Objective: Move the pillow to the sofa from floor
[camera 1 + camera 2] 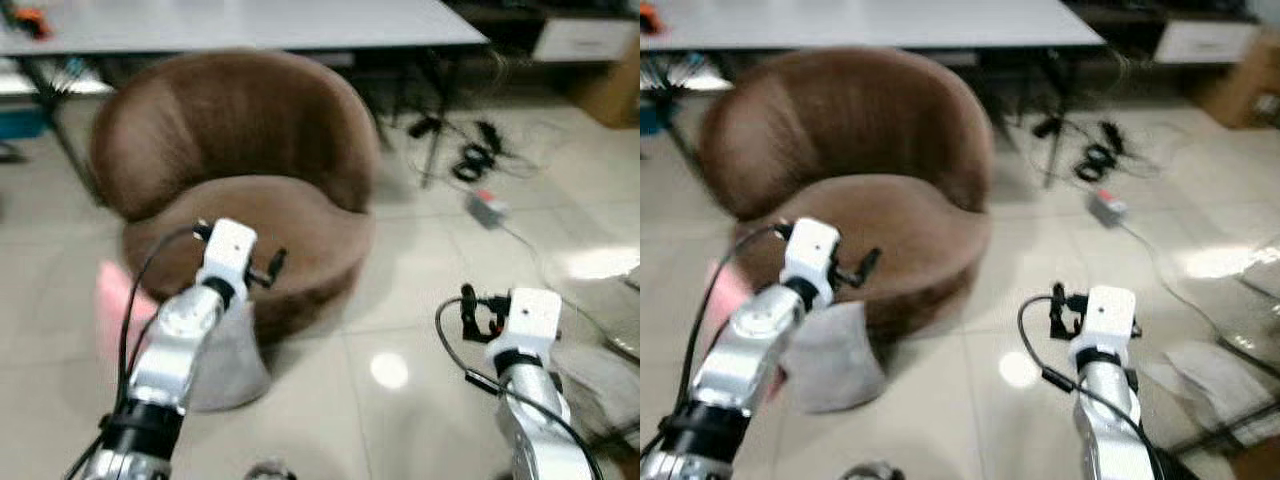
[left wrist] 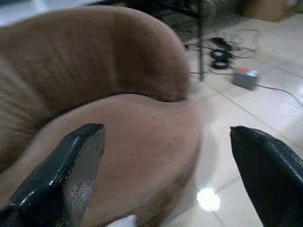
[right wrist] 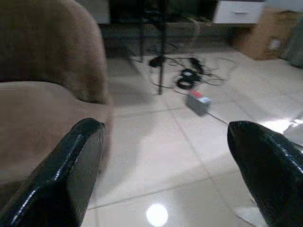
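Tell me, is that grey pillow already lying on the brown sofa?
No. The grey pillow sits on the tiled floor, leaning against the front of the brown sofa, whose seat is bare.

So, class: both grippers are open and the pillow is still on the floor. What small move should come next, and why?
Probably lower the left gripper toward the pale grey fabric pillow. It leans on the tiled floor against the round brown sofa, under that arm, with the open right gripper farther off.

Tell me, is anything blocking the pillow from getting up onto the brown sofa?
Nothing visible is. The grey pillow lies on the floor against the sofa's front, beneath the left gripper, whose fingers are open. The seat above it looks bare.
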Tool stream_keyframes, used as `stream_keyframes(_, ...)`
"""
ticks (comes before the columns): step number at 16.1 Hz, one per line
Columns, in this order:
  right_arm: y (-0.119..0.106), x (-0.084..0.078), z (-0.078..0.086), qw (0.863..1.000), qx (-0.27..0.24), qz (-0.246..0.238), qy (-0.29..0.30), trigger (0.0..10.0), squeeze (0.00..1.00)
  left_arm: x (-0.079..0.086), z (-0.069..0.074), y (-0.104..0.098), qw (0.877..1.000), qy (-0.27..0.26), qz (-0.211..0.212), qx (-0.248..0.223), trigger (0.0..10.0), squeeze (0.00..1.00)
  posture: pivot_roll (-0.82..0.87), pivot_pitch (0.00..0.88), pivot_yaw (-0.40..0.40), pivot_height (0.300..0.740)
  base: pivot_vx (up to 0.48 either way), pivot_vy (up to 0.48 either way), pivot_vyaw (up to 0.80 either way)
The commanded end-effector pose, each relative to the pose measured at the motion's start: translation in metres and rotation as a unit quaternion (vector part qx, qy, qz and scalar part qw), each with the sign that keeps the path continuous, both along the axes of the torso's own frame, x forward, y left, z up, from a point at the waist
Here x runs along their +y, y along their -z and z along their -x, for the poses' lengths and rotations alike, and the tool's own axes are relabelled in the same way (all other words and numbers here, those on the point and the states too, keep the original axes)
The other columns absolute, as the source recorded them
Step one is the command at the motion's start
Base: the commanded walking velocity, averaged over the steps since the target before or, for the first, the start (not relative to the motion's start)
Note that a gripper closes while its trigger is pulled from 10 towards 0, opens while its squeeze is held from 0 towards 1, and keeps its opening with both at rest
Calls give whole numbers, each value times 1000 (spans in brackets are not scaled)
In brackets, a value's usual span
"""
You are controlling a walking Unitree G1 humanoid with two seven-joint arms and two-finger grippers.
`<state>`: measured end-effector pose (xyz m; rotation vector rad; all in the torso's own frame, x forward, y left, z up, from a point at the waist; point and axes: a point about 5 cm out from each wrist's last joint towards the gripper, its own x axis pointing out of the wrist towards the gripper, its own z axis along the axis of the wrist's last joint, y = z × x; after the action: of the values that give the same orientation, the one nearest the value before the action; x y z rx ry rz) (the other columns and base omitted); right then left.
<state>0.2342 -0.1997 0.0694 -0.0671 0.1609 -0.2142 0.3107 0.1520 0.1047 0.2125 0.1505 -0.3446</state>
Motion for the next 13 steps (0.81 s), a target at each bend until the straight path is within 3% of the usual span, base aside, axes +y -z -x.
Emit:
stream_keyframes(1, 0, -7, 5, 1000, 4, 5, 11, 10000, 0, -7, -1, -3, 1000, 14, 2, -2, 10000, 0, -26, 23, 5, 740, 0, 0, 800)
stream_keyframes(9, 2, -7, 15, 1000, 17, 14, 5, 10000, 0, -11, 8, 0, 1000, 24, 12, -7, 10000, 0, -50, 12, -5, 740, 0, 0, 800)
stream_keyframes(11, 2, -8, 16, 1000, 20, 13, 9, 10000, 0, -12, 5, -6, 999, 14, 32, -17, 10000, 0, -44, 15, -11, 740, 0, 0, 800)
stream_keyframes(13, 5, -8, 17, 1000, 25, 9, 12, 10000, 0, -14, 4, -8, 999, 23, 19, -23, 10000, 0, -25, 5, -18, 740, 0, 0, 800)
